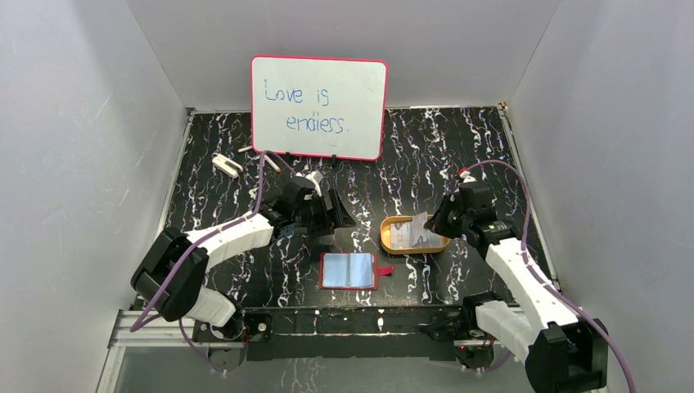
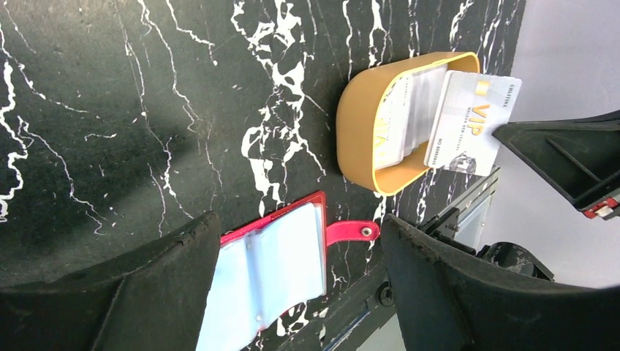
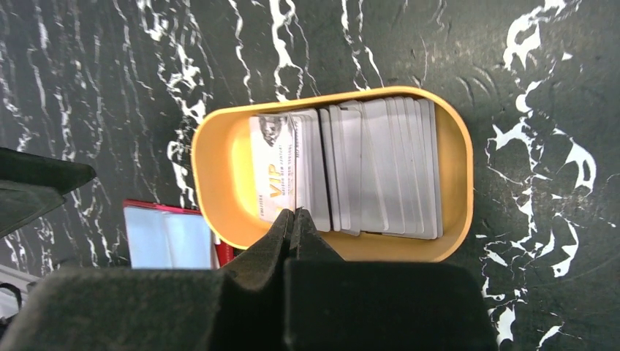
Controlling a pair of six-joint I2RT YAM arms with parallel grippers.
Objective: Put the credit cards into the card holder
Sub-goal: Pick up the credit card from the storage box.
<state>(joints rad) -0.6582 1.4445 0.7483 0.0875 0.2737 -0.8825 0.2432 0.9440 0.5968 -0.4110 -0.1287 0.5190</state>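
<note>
Where the cards (image 3: 380, 168) are kept: a pale stack is fanned, overlapped, inside the orange tray (image 3: 219, 175), which is set right of centre on the black marbled table (image 1: 409, 164).
Right gripper (image 3: 295, 213): it is reached in over the tray, and its fingers are clenched on one edge of the VIP card (image 2: 471, 121).
VIP card: it is gripped above the stack and is tilted up across the tray's rim, with its gold lettering shown.
Left gripper (image 2: 300, 221): it is held over the table, far and left of the wallet (image 1: 349, 270); its fingers are spread wide and nothing is held between them.
Wallet: it is laid open by the table's near edge, about midway between the arms, with its grey-blue pockets turned up and its red snap tab (image 2: 351, 232) pointed right; it is set near and left of the tray, apart from it.
Whiteboard (image 1: 319, 106): it is propped at the far side, pink-framed, and "Love is endless." is written on it.
Far-left corner: a few small white objects (image 1: 225, 164) are laid there; what they are cannot be told.
</note>
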